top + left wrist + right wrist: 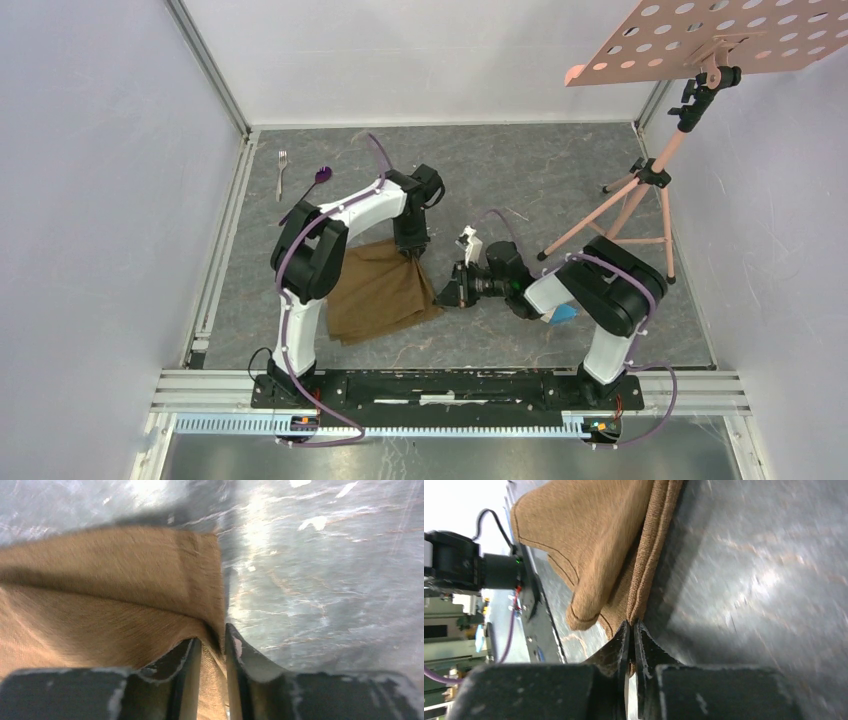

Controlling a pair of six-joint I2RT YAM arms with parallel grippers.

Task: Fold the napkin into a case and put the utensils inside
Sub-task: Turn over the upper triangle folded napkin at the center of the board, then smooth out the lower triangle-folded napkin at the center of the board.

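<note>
**Both claws at the napkin's right edge**

The napkin (pixel 380 292) lay on the table (pixel 560 180), left of the middle and just in front of the left arm. It was doubled over, with more than one layer showing along its right edge in the right wrist view. Seen from above, it was a rough, slightly skewed four-sided shape and not a narrow pouch.

The left claw (pixel 212 642) pointed down at the napkin's far right corner. Its jaws stood narrowly apart, with a fold of the brown cloth running up between them. I could not tell whether they were pinching that fold or only straddling it.

The right claw (pixel 631 625) lay low and sideways at the near right corner. Its jaws were pressed together on the layered edge of the cloth, which rose a little from the table at that point.

The fork (pixel 282 160) and spoon (pixel 318 177) lay side by side near the far left corner of the table, well apart from the napkin. The spoon was to the right of the fork and tilted, with its purple bowl at the far end. Neither claw was near them.

A blue block (pixel 563 313) showed beside the right arm. A pink tripod (pixel 640 200) stood on the right side of the table and carried a perforated board (pixel 720 35).
</note>
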